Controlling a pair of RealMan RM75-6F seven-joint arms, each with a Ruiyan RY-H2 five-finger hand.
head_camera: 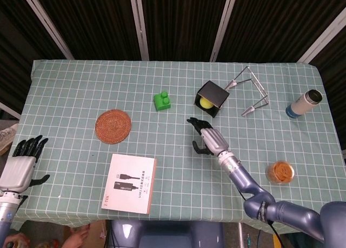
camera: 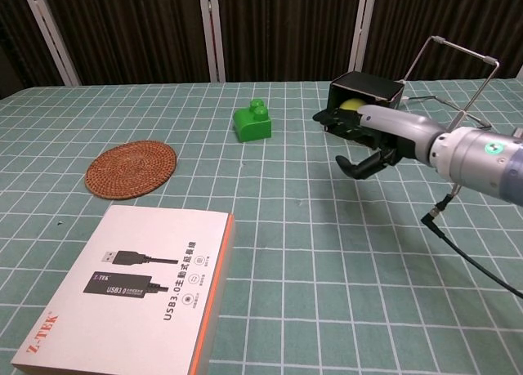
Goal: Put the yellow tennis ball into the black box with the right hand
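The bench (head_camera: 81, 80), covered in green checked cloth, carries everything here. Near its front edge, left of centre, lies a white cable box (head_camera: 129, 183), with a round woven coaster (head_camera: 113, 126) behind it toward the left side. The right hand (head_camera: 207, 138) hovers near the middle of the bench, fingers spread and holding nothing, just in front of the black box (head_camera: 212, 96), which lies on its side toward the back edge, right of centre. The yellow tennis ball (head_camera: 205, 102) sits inside that box, showing at its open mouth. The left hand (head_camera: 21, 169) hangs off the front left corner, fingers apart and empty. To my eye the ball is home, so the hand should draw straight back, keeping its fingers clear of the box so the ball doesn't roll out. A small green block (head_camera: 161, 101) sits left of the box.
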